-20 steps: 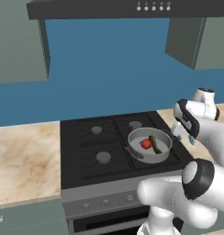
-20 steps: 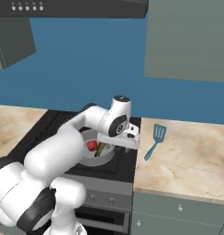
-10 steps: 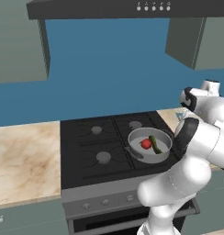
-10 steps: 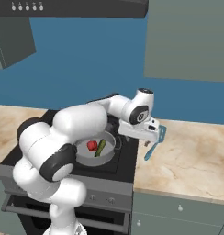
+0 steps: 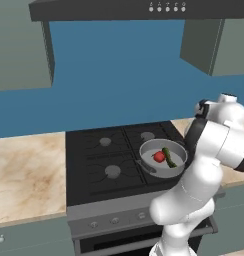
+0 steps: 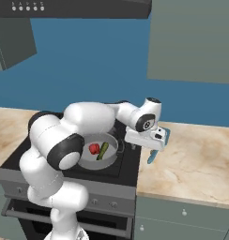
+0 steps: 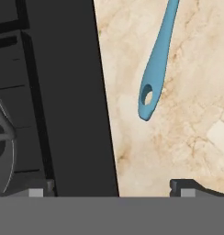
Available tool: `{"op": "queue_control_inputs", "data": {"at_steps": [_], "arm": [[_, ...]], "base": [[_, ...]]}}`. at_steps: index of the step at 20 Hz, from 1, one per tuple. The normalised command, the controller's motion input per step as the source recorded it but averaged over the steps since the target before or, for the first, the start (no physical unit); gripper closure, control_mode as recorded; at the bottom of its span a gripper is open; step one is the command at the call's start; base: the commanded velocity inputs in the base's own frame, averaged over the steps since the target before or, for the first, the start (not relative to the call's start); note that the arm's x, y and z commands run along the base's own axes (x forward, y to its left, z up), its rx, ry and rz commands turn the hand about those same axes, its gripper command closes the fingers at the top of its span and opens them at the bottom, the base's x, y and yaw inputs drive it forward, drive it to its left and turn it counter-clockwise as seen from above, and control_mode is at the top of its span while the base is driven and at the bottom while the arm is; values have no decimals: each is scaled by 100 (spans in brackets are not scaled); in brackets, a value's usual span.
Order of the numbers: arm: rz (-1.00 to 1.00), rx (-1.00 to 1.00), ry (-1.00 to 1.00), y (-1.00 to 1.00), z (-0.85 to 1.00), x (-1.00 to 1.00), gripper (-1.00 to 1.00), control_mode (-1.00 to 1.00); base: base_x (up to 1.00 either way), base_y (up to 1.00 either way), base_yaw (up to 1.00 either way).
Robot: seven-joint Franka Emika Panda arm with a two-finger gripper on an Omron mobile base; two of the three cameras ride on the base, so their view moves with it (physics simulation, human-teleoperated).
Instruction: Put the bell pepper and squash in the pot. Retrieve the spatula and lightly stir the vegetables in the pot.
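Observation:
The grey pot [image 6: 115, 149] [image 5: 178, 150] stands on the stove's front right burner. Inside it lie the red bell pepper [image 6: 94, 149] [image 5: 159, 156] and the dark green squash [image 6: 103, 151] [image 5: 169, 157]. The teal spatula [image 7: 156, 69] [image 6: 150, 158] lies on the beige counter just right of the stove, its handle end with the hang hole nearest my hand. My gripper [image 7: 111, 190] [image 6: 153, 144] hovers over the counter's edge above that handle, open, with nothing between its fingertips [image 7: 187, 187]. The spatula's head is hidden behind the hand in the right base view.
The black stove top [image 7: 63, 92] [image 5: 104, 160] borders the marbled counter [image 7: 178, 137] [image 6: 196, 159] on its right. A range hood and wall cabinets hang above. More counter [image 5: 24, 170] lies left of the stove.
The arm has swung right, from above the pot to over the counter beside the spatula. The gripper has stayed open. The vegetables have not moved.

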Motion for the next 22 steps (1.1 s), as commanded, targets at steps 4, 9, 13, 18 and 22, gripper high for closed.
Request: {"op": "queue_control_inputs", "data": {"at_steps": [4, 9, 13, 18, 22], "arm": [[0, 0, -7, -18, -2, 54, -100, -100], [14, 0, -1, -2, -6, 37, -100, -100], [8, 0, 0, -10, 0, 40, -100, -100], [-1, 1, 0, -31, 0, 44, -100, -100], [-5, 0, 0, -2, -14, 5, -100, -100]], "base": [[0, 0, 0], [0, 0, 0], [0, 0, 0], [0, 0, 0], [0, 0, 0]]}}
